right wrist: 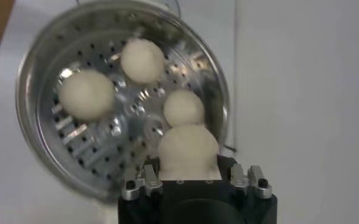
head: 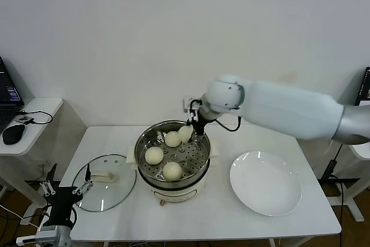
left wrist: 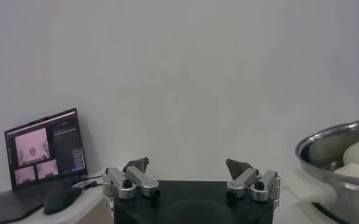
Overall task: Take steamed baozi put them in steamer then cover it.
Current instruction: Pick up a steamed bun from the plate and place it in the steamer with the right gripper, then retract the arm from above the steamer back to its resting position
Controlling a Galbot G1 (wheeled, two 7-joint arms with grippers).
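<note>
The right gripper (head: 188, 129) clamps a baozi (right wrist: 188, 149) over the steamer's (head: 141, 143) far rim; the left gripper (left wrist: 191, 176) waits spread apart beside the table.

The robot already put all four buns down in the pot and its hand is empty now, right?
Not quite. Three baozi lie on the steamer tray; the fourth baozi is in the right gripper, above the pot's far edge. The right wrist view shows it.
</note>
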